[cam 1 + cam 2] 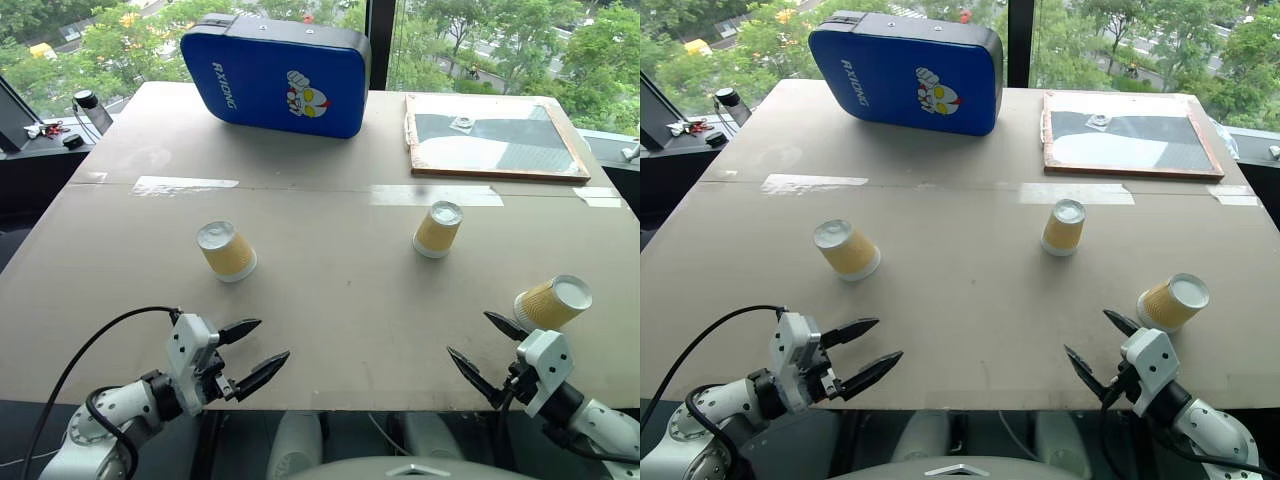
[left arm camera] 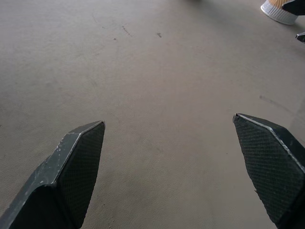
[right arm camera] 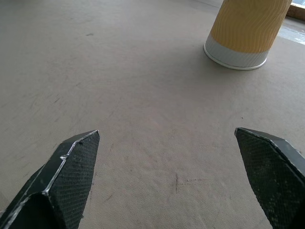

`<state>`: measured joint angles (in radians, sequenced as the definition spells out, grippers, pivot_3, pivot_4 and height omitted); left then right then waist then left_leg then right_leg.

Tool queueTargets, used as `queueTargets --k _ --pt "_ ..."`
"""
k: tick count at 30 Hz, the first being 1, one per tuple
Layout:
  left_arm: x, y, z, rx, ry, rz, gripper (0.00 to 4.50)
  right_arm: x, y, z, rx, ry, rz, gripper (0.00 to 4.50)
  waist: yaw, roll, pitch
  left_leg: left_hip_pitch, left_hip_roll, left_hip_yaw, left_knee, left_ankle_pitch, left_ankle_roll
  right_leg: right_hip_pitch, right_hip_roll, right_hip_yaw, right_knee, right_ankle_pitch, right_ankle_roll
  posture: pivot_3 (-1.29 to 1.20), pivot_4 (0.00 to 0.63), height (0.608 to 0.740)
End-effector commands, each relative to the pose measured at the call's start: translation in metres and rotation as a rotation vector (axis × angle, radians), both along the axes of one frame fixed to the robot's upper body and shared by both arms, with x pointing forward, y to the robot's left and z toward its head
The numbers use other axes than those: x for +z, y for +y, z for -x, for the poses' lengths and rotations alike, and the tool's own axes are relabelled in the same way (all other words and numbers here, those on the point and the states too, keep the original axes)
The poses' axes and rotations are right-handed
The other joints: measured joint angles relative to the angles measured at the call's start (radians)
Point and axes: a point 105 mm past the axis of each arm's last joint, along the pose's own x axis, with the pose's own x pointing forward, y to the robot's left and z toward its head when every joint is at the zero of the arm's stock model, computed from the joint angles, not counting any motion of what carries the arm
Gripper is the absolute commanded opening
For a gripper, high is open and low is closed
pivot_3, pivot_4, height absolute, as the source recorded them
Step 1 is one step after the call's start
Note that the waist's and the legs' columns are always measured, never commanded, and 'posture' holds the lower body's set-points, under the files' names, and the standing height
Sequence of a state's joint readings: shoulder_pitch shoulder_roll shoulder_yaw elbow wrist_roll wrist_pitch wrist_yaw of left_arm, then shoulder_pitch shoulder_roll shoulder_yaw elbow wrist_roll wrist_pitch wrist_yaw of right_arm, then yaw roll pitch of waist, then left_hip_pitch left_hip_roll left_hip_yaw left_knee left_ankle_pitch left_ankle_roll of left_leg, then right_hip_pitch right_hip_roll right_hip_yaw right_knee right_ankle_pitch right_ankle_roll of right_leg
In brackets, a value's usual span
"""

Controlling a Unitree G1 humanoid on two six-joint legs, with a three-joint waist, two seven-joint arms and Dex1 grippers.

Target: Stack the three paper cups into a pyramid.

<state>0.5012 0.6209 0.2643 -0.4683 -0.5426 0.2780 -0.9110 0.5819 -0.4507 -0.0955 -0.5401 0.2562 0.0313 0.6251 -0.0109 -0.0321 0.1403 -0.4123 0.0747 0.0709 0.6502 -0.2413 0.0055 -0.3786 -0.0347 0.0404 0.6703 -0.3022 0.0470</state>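
Note:
Three paper cups stand apart, upside down, on the tan table (image 1: 330,300). The left cup (image 1: 228,250) is ahead of my left gripper (image 1: 274,338), which hovers open and empty near the front edge. The middle cup (image 1: 438,229) sits farther back and appears in the right wrist view as the cup (image 3: 243,33) beyond the open right gripper (image 3: 167,131). The right cup (image 1: 553,302) stands just beyond and to the right of my right gripper (image 1: 468,333), apart from it. A cup's white rim (image 2: 279,10) peeks past my left gripper (image 2: 168,119). No cup is stacked.
A blue padded case (image 1: 275,72) lies at the back of the table and a wood-framed board (image 1: 492,137) at the back right. Tape strips (image 1: 185,185) cross the table's seam. Small items sit on a dark ledge (image 1: 60,130) off the left edge.

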Motion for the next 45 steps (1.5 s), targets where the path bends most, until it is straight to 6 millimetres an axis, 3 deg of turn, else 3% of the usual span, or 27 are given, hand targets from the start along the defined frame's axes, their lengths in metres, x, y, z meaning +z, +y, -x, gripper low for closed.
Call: queueTargets --k 1,4,7,9,12,16,19,25,33,38,41,44,45 --pt "0.010 0.001 -0.007 0.005 -0.069 0.014 4.44 0.012 0.009 -0.006 0.038 -0.070 -0.026 4.50 0.000 0.000 0.000 0.000 0.000 0.000 0.000 0.000 0.000 0.000 0.000 0.000 0.000 0.000 0.000 0.00 0.150 0.740" --pt "0.029 -0.004 -0.022 0.042 -0.156 0.056 4.44 0.027 0.023 -0.019 0.124 -0.143 -0.071 4.50 0.000 0.000 0.000 0.000 0.000 0.000 0.001 0.000 0.000 0.000 0.000 0.000 0.000 0.000 0.000 0.00 0.150 0.740" --pt "0.035 -0.007 -0.027 0.051 -0.181 0.068 4.44 0.030 0.028 -0.023 0.168 -0.149 -0.086 4.50 0.001 0.000 0.000 0.000 0.000 0.000 0.001 0.000 0.000 0.000 0.000 0.000 0.000 0.000 0.000 0.00 0.150 0.740" --pt "0.042 -0.002 -0.031 0.097 -0.210 0.085 4.44 0.044 0.042 -0.022 0.283 -0.170 -0.123 4.50 0.000 0.000 0.000 0.000 0.000 0.000 0.001 0.000 0.000 0.000 0.000 0.000 0.000 0.001 0.002 0.00 0.150 0.740" --pt "0.038 0.023 -0.028 0.204 -0.193 0.076 4.44 0.067 0.062 -0.006 0.509 -0.158 -0.187 4.50 -0.005 0.001 0.000 0.000 0.000 0.000 0.000 0.000 0.000 0.000 0.001 0.001 0.000 0.002 0.004 0.00 0.150 0.740" --pt "0.043 0.059 -0.039 0.396 -0.228 0.035 4.44 0.081 0.068 0.004 0.632 -0.171 -0.193 4.50 0.001 0.000 0.000 0.000 0.000 -0.001 0.000 0.000 0.000 0.000 0.001 0.000 0.000 0.002 0.004 0.00 0.150 0.740" --pt "0.054 0.071 -0.050 0.444 -0.263 0.012 4.44 0.086 0.069 0.005 0.649 -0.181 -0.193 4.50 0.016 -0.003 -0.001 -0.001 -0.001 0.000 0.001 0.000 0.000 0.001 0.001 -0.004 -0.001 0.003 0.004 0.00 0.150 0.740" --pt "0.074 0.073 -0.072 0.401 -0.309 -0.020 4.44 0.088 0.066 0.000 0.609 -0.212 -0.181 4.50 0.024 -0.004 -0.002 0.000 -0.001 0.000 0.002 0.000 0.000 0.002 0.001 -0.004 0.000 0.003 0.004 0.00 0.150 0.740" --pt "0.080 0.067 -0.102 0.322 -0.308 -0.069 4.44 0.086 0.064 -0.002 0.558 -0.220 -0.179 4.50 0.022 -0.004 -0.002 -0.001 -0.001 0.001 0.002 0.000 0.000 0.001 0.001 -0.004 0.000 0.003 0.004 0.00 0.150 0.740" --pt "0.071 0.054 -0.112 0.271 -0.260 -0.064 4.44 0.084 0.065 0.003 0.537 -0.216 -0.178 4.50 0.023 -0.004 -0.002 -0.001 -0.001 0.001 0.002 0.000 0.000 0.001 0.001 -0.004 0.001 0.003 0.004 0.00 0.150 0.740" --pt "0.069 0.049 -0.116 0.253 -0.257 -0.058 3.65 0.084 0.064 0.003 0.523 -0.216 -0.176 4.50 0.022 -0.004 -0.002 -0.001 -0.001 0.001 0.002 0.000 0.000 0.001 0.001 -0.004 0.001 0.003 0.004 0.00 0.150 0.740" --pt "0.068 0.049 -0.117 0.244 -0.252 -0.070 2.43 0.085 0.063 0.003 0.508 -0.217 -0.175 4.50 0.023 -0.004 -0.002 -0.001 -0.001 0.001 0.002 0.000 0.000 0.001 0.001 -0.004 0.001 0.003 0.004 0.00 0.150 0.740" --pt "0.069 0.049 -0.118 0.235 -0.257 -0.075 2.42 0.085 0.063 0.003 0.503 -0.217 -0.174 4.50 0.023 -0.004 -0.002 -0.001 -0.001 0.001 0.002 0.000 0.000 0.001 0.001 -0.004 0.001 0.003 0.004 0.00 0.150 0.740"
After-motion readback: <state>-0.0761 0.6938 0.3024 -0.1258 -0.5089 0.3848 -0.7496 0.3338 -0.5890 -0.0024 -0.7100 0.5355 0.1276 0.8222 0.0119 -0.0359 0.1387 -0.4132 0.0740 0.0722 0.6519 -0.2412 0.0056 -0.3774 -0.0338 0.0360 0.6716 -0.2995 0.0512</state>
